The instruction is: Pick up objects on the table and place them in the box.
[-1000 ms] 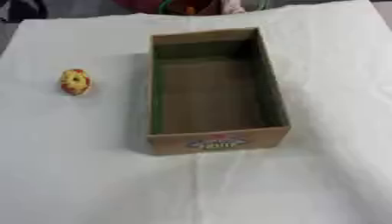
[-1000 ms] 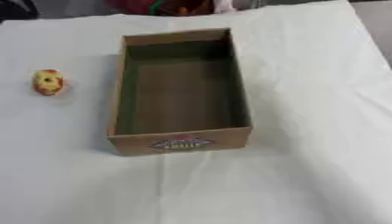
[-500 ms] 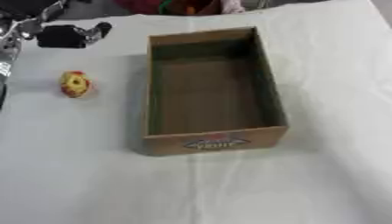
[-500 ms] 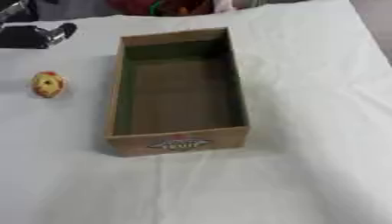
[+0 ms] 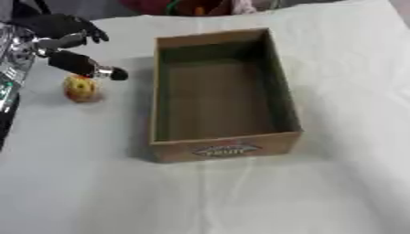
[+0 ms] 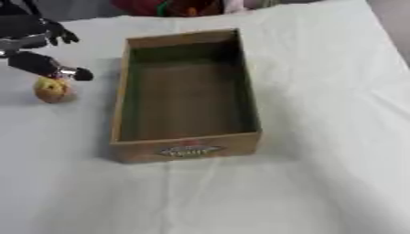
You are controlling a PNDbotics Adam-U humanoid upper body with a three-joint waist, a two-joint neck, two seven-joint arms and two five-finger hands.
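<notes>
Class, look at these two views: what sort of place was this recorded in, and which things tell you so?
Probably a robot test bench, not a home: a table under a plain white cloth, a lone open cardboard box, one small yellow-red object, and the robot's left hand reaching in.

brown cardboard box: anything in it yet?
Empty. The brown cardboard box shows only bare floor; the small yellow-red object lies on the white cloth left of it.

A white cloth (image 5: 264,196) covers the table, creased in soft folds, with a faint seam running toward the near edge. At the far edge, beyond the cloth, lies a blurred heap of red, green and pink things (image 5: 200,6). A dim grey strip (image 6: 396,18) shows past the cloth's far right corner. The light is even and soft.
</notes>
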